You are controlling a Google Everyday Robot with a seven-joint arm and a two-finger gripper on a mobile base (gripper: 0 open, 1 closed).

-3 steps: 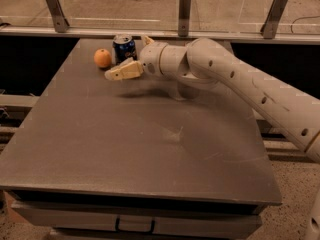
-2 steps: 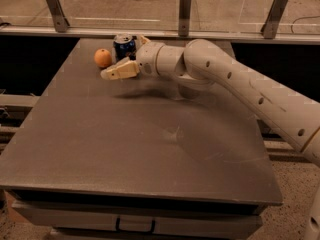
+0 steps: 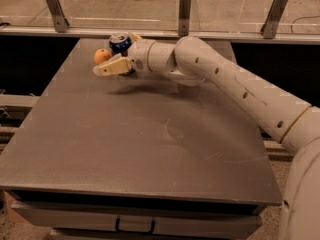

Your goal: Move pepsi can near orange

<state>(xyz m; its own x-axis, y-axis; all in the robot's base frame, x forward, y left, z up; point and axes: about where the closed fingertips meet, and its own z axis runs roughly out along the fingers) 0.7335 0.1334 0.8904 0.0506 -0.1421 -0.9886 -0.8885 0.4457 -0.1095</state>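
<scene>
The pepsi can [image 3: 119,43], dark blue with a silver top, stands at the far left of the grey table [image 3: 150,154], between the fingers of my gripper [image 3: 118,54]. The gripper is open around the can: one cream finger [image 3: 112,66] lies in front of it, and the other shows behind it. The orange [image 3: 102,56] sits on the table just left of the can, close to the front finger's tip. My white arm [image 3: 225,84] reaches in from the right.
A rail with metal posts [image 3: 185,11] runs behind the table's far edge. The table's left edge lies a short way left of the orange. A drawer handle [image 3: 135,226] shows under the front edge.
The gripper has moved slightly left, bringing it closer to the orange. The orange has not moved.
</scene>
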